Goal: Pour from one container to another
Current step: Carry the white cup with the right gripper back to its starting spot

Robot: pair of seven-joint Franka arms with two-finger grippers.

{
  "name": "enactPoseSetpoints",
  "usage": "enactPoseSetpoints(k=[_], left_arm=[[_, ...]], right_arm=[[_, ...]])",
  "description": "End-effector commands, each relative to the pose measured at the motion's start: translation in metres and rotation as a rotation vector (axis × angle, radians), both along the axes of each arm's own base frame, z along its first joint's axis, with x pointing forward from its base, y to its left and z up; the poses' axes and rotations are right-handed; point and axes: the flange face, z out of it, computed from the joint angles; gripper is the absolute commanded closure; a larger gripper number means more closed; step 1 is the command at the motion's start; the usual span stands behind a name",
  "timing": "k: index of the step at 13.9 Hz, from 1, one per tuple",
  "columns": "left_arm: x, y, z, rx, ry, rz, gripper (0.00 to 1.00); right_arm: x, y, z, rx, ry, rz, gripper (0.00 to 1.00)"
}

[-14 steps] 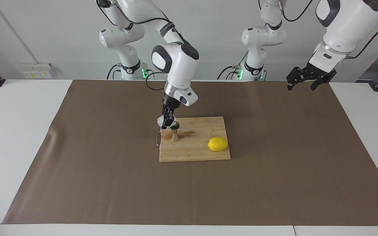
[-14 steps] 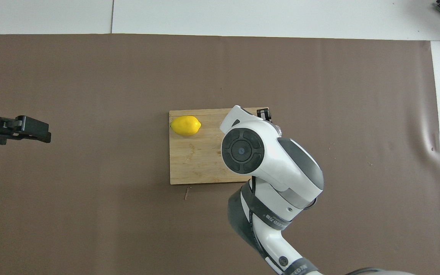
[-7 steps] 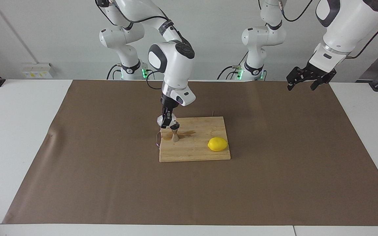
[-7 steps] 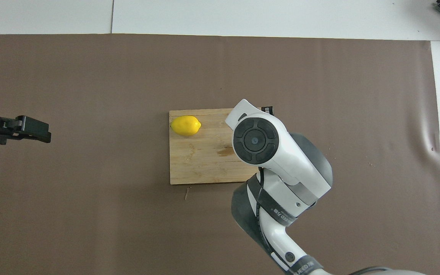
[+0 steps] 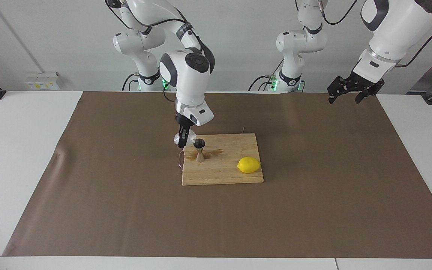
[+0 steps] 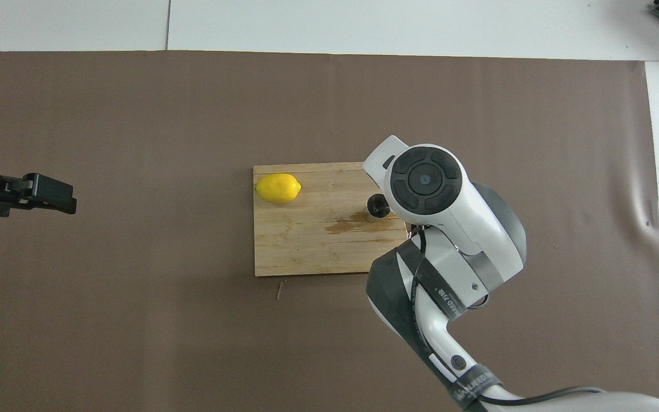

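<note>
The silvery metal jigger (image 5: 200, 150) stands upright on the wooden cutting board (image 5: 227, 173), near the edge toward the right arm's end; from above its dark mouth (image 6: 377, 206) shows. My right gripper (image 5: 182, 138) is shut on the clear faceted glass cup (image 5: 179, 141), holding it level with the jigger's rim, over the board's edge. I cannot tell the cup's tilt. The right arm's wrist hides the cup and gripper in the overhead view. My left gripper (image 5: 344, 99) waits open, raised over the mat's edge at the left arm's end, also seen from above (image 6: 69, 199).
A yellow lemon (image 5: 248, 165) (image 6: 277, 188) lies on the board toward the left arm's end. A dark wet stain (image 6: 358, 223) spreads on the board (image 6: 301, 246) beside the jigger. A brown mat (image 5: 126, 210) covers the table.
The right arm has shifted a little toward its own end of the table, still holding the glass cup beside the jigger. The jigger now shows from above. The left arm has not moved.
</note>
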Motion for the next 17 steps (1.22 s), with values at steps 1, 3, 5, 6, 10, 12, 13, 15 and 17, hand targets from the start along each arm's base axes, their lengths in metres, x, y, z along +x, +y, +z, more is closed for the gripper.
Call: enactPoseSetpoints(k=[1, 3, 5, 6, 10, 12, 13, 15, 17], left_arm=[[-0.007, 0.002, 0.003, 0.001, 0.002, 0.009, 0.00], [-0.007, 0.002, 0.003, 0.001, 0.002, 0.009, 0.00], [-0.007, 0.002, 0.003, 0.001, 0.002, 0.009, 0.00], [-0.007, 0.002, 0.003, 0.001, 0.002, 0.009, 0.00], [-0.007, 0.002, 0.002, 0.001, 0.004, 0.009, 0.00], [-0.007, 0.002, 0.002, 0.001, 0.004, 0.009, 0.00], [-0.007, 0.002, 0.002, 0.001, 0.004, 0.009, 0.00], [-0.007, 0.002, 0.003, 0.001, 0.002, 0.009, 0.00], [-0.007, 0.002, 0.002, 0.001, 0.004, 0.009, 0.00]], right_arm=[[0.009, -0.031, -0.002, 0.049, 0.060, 0.008, 1.00], [0.013, -0.064, -0.016, 0.117, 0.122, 0.009, 1.00], [0.013, -0.104, -0.031, 0.169, 0.168, 0.015, 1.00], [0.012, -0.118, -0.038, 0.226, 0.166, 0.032, 1.00], [-0.002, -0.191, -0.074, 0.413, 0.117, 0.047, 1.00], [-0.006, -0.230, -0.082, 0.448, 0.103, 0.059, 1.00], [-0.006, -0.244, -0.082, 0.455, 0.094, 0.082, 1.00], [-0.012, -0.272, -0.093, 0.477, 0.087, 0.098, 1.00], [-0.021, -0.292, -0.109, 0.512, 0.059, 0.107, 1.00]])
